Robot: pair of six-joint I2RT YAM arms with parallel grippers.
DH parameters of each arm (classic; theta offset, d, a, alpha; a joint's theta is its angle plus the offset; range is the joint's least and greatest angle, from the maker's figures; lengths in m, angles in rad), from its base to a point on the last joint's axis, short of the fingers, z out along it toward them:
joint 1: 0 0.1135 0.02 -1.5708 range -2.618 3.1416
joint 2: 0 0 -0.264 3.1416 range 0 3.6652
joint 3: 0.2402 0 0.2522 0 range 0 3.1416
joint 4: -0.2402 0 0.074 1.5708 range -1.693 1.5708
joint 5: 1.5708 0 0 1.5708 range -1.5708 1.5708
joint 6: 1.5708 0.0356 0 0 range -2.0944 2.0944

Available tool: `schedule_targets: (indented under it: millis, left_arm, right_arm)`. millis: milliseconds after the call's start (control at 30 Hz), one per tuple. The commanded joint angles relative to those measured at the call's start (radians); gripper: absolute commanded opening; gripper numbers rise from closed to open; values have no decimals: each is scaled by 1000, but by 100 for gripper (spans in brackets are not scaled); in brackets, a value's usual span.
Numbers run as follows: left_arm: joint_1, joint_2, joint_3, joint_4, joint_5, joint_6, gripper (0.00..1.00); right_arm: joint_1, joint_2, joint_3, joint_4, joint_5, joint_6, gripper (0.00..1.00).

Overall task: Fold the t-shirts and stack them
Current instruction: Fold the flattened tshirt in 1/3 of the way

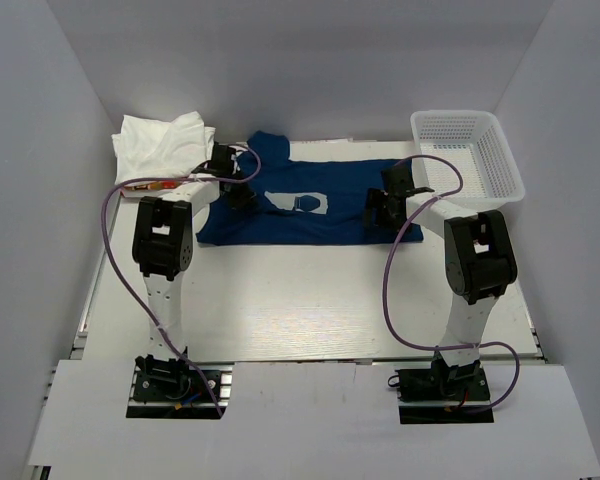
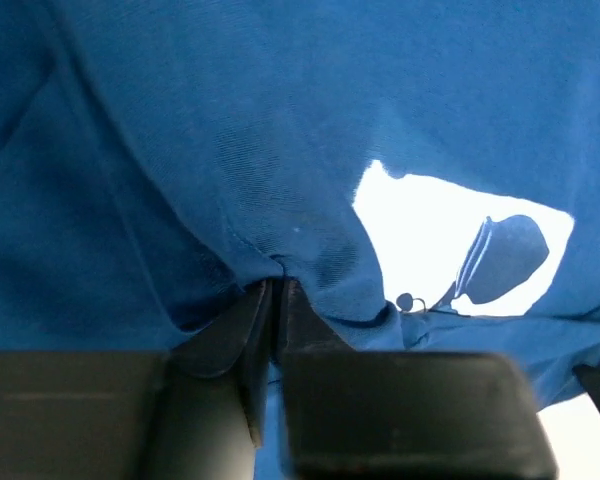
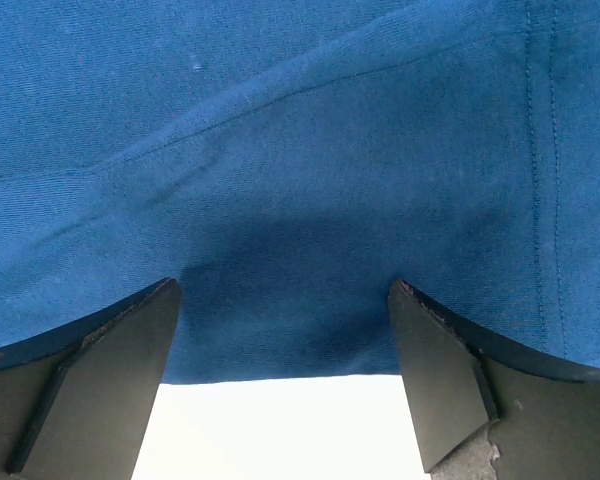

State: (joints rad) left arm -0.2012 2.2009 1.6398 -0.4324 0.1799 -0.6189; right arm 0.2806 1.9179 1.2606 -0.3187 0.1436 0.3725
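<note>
Pinching navy tee (image 2: 180,120); print (image 2: 425,235) perhaps illegible

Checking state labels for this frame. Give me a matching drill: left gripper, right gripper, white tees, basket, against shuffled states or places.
1 left gripper
2 right gripper
3 white tees
4 basket

A far right corner
B open over the navy tee edge
C heaped at far left
D pinched shut on navy tee fabric

Pairs: 1-D, 2-B, 3-C, 4-A
</note>
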Motion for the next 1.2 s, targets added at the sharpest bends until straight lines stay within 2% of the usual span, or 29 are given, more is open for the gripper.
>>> schedule_targets:
  millis: [0,167,333,367,400,433,500,567,600,733,1000,1167]
  left_arm:
    - [-14,-4,46,27,63,16,14]
    - [-23,2,118,57,73,67,14]
    - [-43,113,339,14,73,106,14]
    - [-52,134,365,5,63,107,18]
    - [-52,155,392,4,63,107,28]
    - [-52,177,422,-11,63,107,59]
    - [-52,224,500,-29,73,117,74]
    - [-52,224,509,0,53,146,94]
    - [-52,205,509,18,44,160,100]
    - [-52,100,464,29,-14,217,100]
    - [-52,-240,0,147,-155,240,100]
    - [-33,-279,-167,138,-166,194,100]
  right_arm:
    - [-9,-10,-23,27,4,-15,90]
    - [-9,-2,-41,46,-7,-30,90]
    - [-9,-3,-43,53,5,-40,90]
    - [-6,-3,-41,52,7,-40,90]
    - [-9,0,-40,52,11,-43,90]
    - [-6,0,-37,43,25,-43,90]
    - [-8,-8,-26,33,33,-46,90]
    - [-9,-13,-26,35,37,-56,90]
    - [-9,-23,-26,35,37,-58,90]
    - [-9,-52,-30,44,42,-61,90]
    - [-9,-59,-21,64,42,-53,90]
    - [-15,-16,11,78,42,-44,90]
